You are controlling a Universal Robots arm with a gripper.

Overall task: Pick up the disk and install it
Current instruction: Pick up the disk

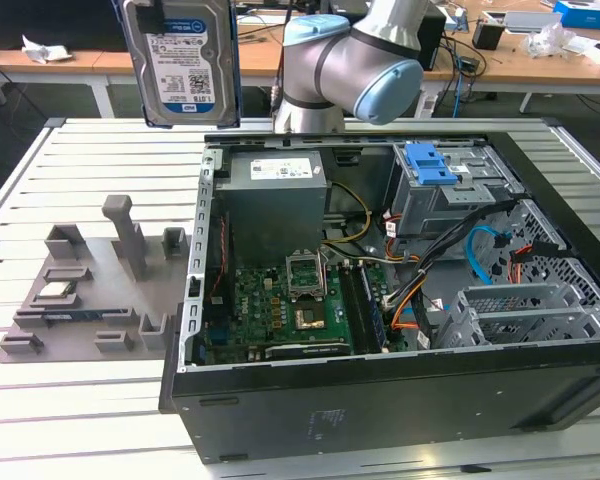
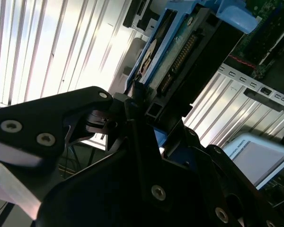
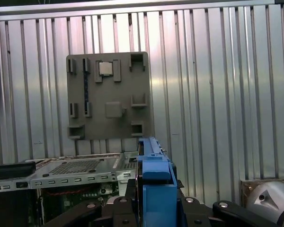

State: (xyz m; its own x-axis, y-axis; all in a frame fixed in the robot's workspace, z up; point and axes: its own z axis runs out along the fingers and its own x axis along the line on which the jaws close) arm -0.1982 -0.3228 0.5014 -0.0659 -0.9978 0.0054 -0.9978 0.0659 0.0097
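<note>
- arm (image 1: 350, 60) stands behind the open computer case (image 1: 380, 400) in the exterior view, its elbow joint sticking out toward the exterior view's right; the wrist is cut off by the picture's top edge
- disk (image 1: 183, 62) hangs upright in the air with its label facing the camera, above the slatted worktop (image 1: 100, 160) near the case's far corner on the exterior view's left; it touches nothing below
- tool (image 2: 141, 106) pinches the disk's blue frame in the second wrist view, jaws pressed against both sides; a connector row shows on the disk's edge
- in the exterior view the tool is mostly cut off above the disk, so the grip is hard to make out there
- the first wrist view looks down along the blue frame edge at a grey fixture plate (image 3: 109, 94) holding 1 processor chip (image 3: 105, 68), with the case rim just beside the plate
- the exterior view shows the case interior: blue-handled drive bay (image 1: 430, 165) and power supply (image 1: 275, 185), both well apart from the disk
</note>
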